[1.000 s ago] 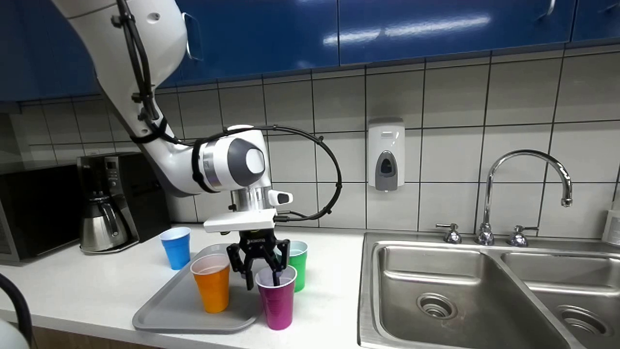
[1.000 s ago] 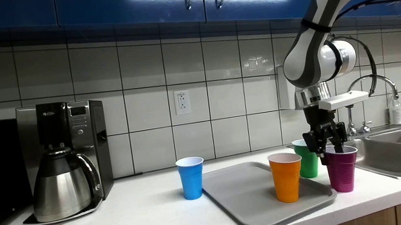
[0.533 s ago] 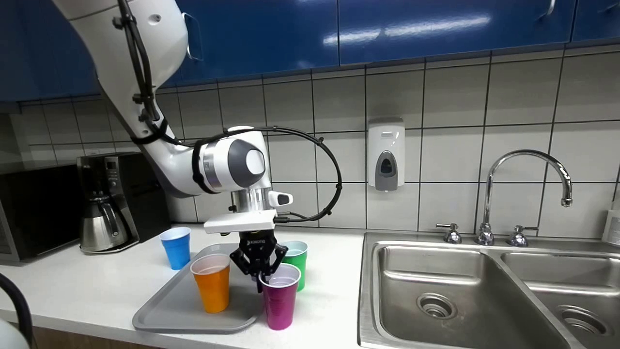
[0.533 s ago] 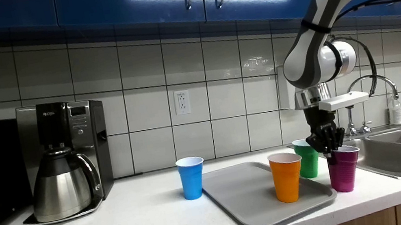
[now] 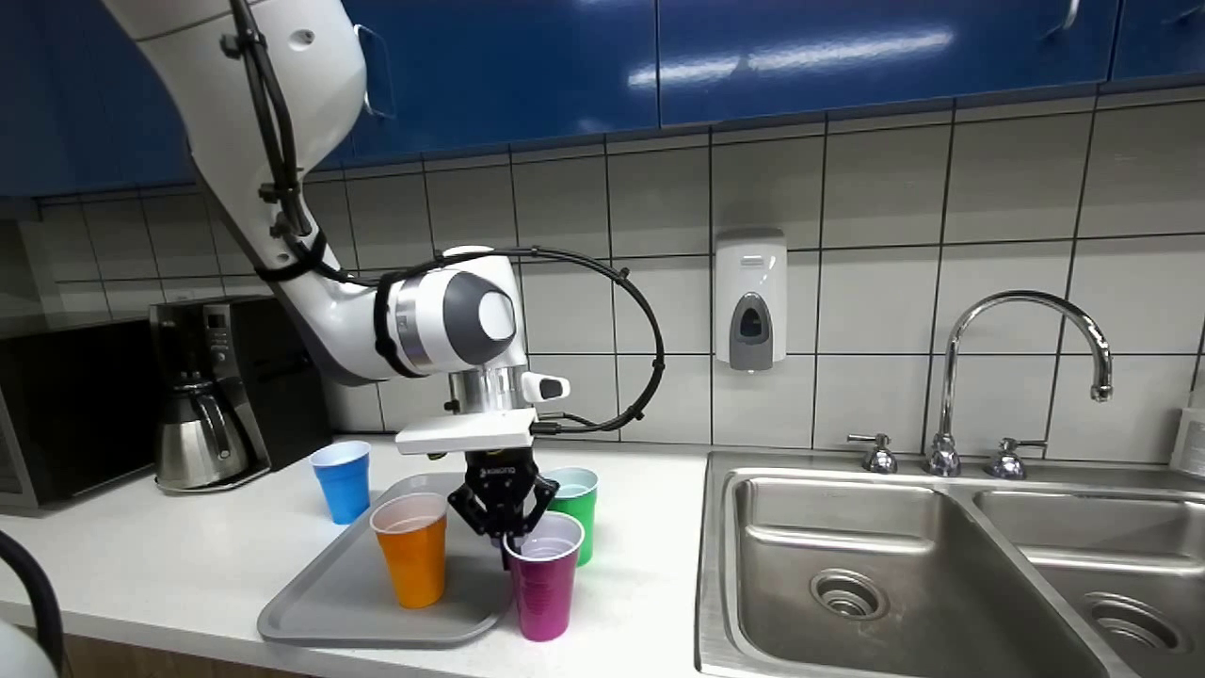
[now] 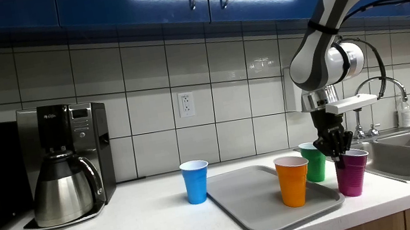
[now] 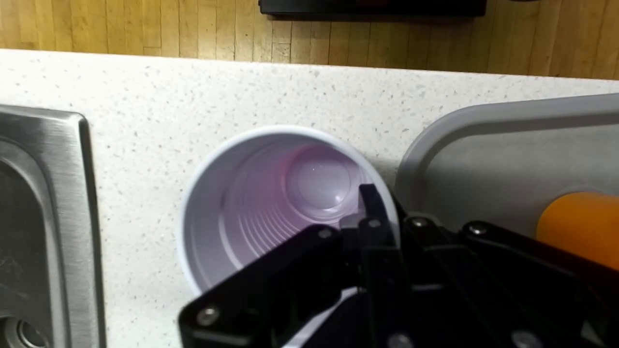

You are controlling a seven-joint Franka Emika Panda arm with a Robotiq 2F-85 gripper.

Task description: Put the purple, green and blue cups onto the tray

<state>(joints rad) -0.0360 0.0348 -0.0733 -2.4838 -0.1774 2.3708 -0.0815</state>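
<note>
The purple cup [image 5: 546, 593] stands on the counter just off one corner of the grey tray [image 5: 325, 607]. My gripper [image 7: 384, 198] is shut on its rim: in the wrist view one finger [image 7: 371, 200] reaches inside the cup, while the opposite one is outside and mostly hidden behind the wall. Its mouth faces up, leaning slightly. Close behind the purple cup is the green cup [image 6: 315, 165], on the counter at the tray's edge and partly covered by the gripper in an exterior view. Over at the tray's far side, the blue cup [image 6: 196, 184] stands upright on the counter.
An orange cup [image 6: 294, 183] stands upright on the tray, near the gripper. The steel sink [image 5: 715, 565] lies on the purple cup's other side. A coffee maker [image 6: 87, 152] with its carafe sits beyond the blue cup. The counter's front edge runs close by the tray.
The jaws have come together from wide apart and taken hold of the purple cup's rim. Its top has shifted slightly away from the tray. Blue, green and orange cups have stayed put.
</note>
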